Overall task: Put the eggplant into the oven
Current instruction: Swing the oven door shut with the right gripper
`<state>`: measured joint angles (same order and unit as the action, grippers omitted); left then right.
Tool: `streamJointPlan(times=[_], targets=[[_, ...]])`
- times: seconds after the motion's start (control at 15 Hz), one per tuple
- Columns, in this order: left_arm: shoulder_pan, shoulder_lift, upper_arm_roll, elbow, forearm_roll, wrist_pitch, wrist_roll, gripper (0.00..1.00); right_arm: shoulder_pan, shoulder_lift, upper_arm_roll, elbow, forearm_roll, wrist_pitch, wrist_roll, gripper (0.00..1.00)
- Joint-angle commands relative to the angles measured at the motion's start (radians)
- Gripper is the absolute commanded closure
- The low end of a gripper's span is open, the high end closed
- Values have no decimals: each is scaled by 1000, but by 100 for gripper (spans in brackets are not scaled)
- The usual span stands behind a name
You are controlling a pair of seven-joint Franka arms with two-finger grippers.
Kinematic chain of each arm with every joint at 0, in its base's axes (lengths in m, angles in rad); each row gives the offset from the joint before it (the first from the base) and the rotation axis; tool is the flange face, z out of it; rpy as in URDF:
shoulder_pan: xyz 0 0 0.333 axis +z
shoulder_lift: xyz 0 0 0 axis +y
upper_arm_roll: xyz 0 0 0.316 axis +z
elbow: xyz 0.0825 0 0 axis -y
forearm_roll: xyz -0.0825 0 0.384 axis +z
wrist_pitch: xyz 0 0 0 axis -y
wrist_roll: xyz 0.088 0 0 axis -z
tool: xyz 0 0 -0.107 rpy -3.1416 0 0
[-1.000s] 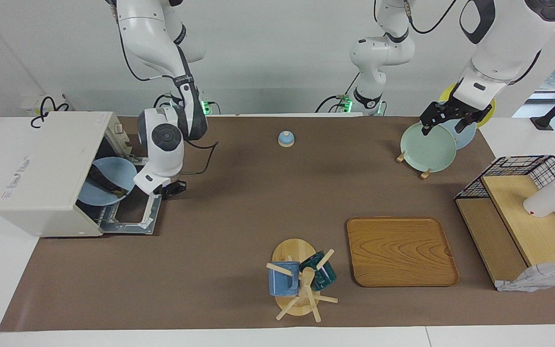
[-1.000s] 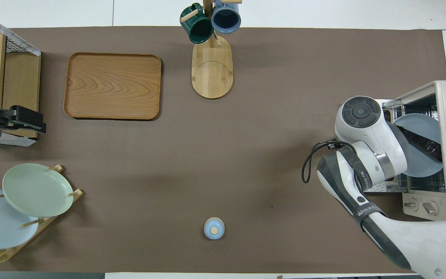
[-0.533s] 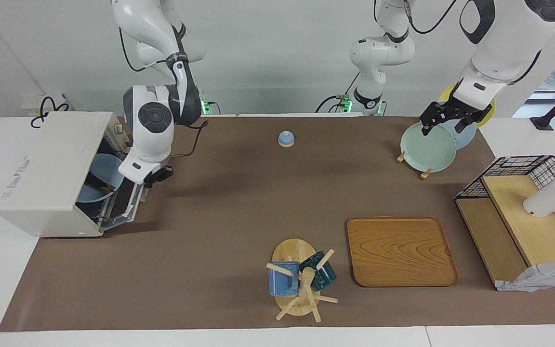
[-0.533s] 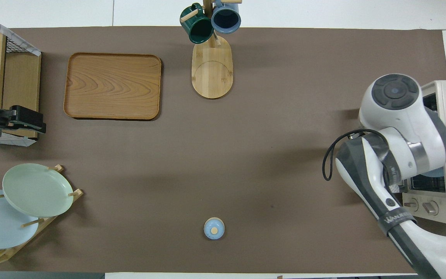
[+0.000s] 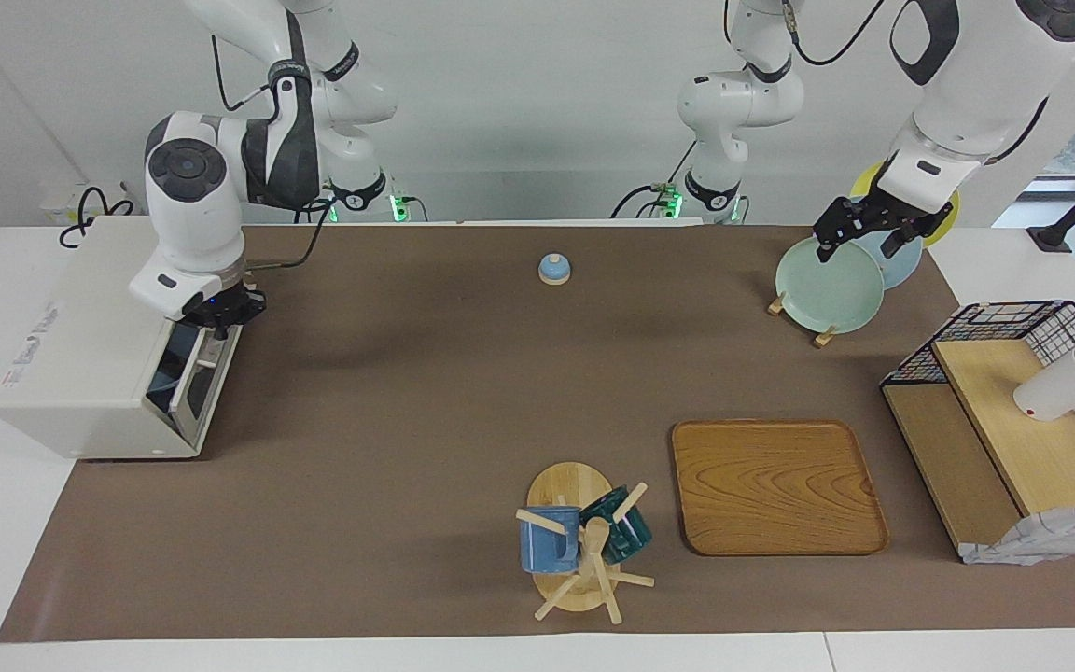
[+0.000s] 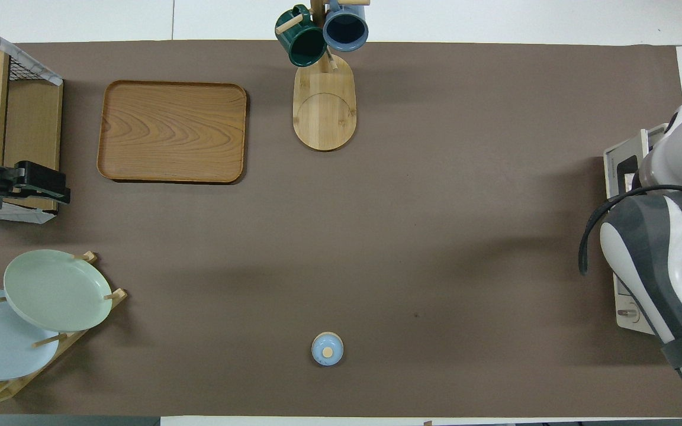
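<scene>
The cream-white oven (image 5: pixel 80 355) stands at the right arm's end of the table, and its edge (image 6: pixel 628 171) also shows in the overhead view. Its dark glass door (image 5: pixel 194 378) stands almost upright, leaning only slightly outward. My right gripper (image 5: pixel 218 315) is shut and sits at the door's top edge. In the overhead view the right arm covers it. The eggplant is hidden; only a patch of blue plate shows through the glass. My left gripper (image 5: pixel 859 245) waits open above the plate rack (image 5: pixel 822 336), holding nothing.
A small blue bell (image 5: pixel 553 269) sits near the robots. A wooden tray (image 5: pixel 775 485) and a mug tree (image 5: pixel 579 551) lie farther out. A wire-and-wood shelf (image 5: pixel 1013 420) with a white cup (image 5: pixel 1060 383) stands at the left arm's end.
The right arm has swung the oven door up from lying flat to almost shut, and the plate with the eggplant has gone from sight. The left arm has not moved.
</scene>
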<state>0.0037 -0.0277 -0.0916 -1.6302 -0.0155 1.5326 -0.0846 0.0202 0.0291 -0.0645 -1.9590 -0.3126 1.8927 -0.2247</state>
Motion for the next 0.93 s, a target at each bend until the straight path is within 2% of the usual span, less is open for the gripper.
streamJointPlan(times=[0.0, 0.2, 0.27, 0.4, 0.53, 0.73, 0.87], targets=[[4, -18, -4, -10, 17, -3, -10, 0, -26, 18, -6, 60, 99, -74, -38, 100], [4, -18, -4, -10, 17, -3, -10, 0, -28, 25, -6, 227, 145, -239, -35, 95], [4, -18, -4, -10, 17, -2, -10, 0, -29, 25, -8, 241, 145, -254, -35, 95], [4, -18, -4, -10, 17, -3, -10, 0, -43, 8, -6, 186, 162, -233, -27, 95], [4, -18, -4, -10, 17, -2, -10, 0, -37, 0, -5, 173, 179, -210, 8, 95], [4, -18, -4, -10, 17, -3, -10, 0, -40, 0, -4, 190, 184, -243, 7, 90], [4, -18, -4, -10, 17, -2, -10, 0, -42, 3, -3, 250, 184, -288, 10, 86]])
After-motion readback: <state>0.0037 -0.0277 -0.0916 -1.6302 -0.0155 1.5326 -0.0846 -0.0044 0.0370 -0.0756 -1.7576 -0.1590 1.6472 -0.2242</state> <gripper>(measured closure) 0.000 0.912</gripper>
